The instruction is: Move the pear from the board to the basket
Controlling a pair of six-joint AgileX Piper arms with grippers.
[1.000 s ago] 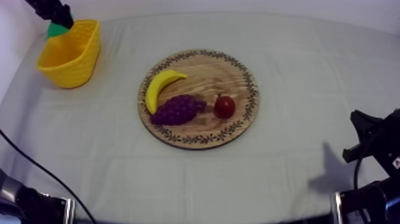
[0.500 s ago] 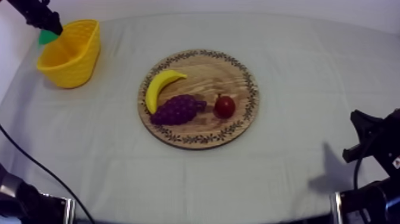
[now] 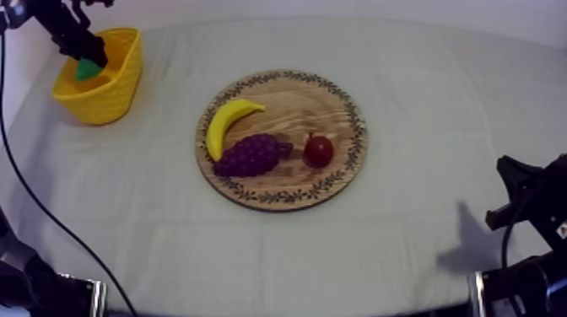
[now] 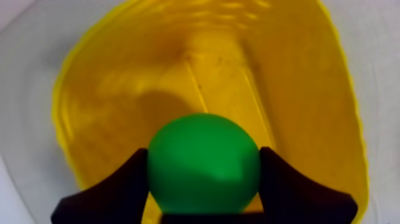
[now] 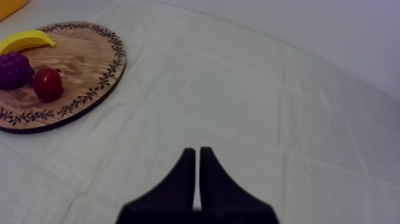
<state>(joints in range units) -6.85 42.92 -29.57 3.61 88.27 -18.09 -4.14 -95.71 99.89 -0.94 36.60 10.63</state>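
Pear point(image 4: 203, 164) held over the yellow basket point(image 4: 107, 89)
Left gripper point(image 4: 203, 173) clamped on it; right gripper point(image 5: 197, 156) with fingers together over the cloth point(image 5: 268, 89); banana point(image 3: 229, 122), grapes point(image 3: 251, 154), small red fruit point(image 3: 318, 151) on the wooden board point(image 3: 325, 97)

Three toy fruits lie grouped near the middle of the table.

1. Banana point(image 3: 226, 122) point(image 5: 24, 40): yellow, curved, leftmost of the group. Its far end points right and its near end lies just beside the grapes.
2. Bunch of grapes point(image 3: 251, 155) point(image 5: 13, 70): purple, on its side, nearer than the banana, with its narrow end pointing right.
3. Small red fruit point(image 3: 318, 151) point(image 5: 47, 83): rightmost, just beside the narrow end of the grapes, dark stalk on top.

Cloth point(image 3: 439, 101) point(image 5: 250, 101): grey-white, covers the table, faint fold creases across it.
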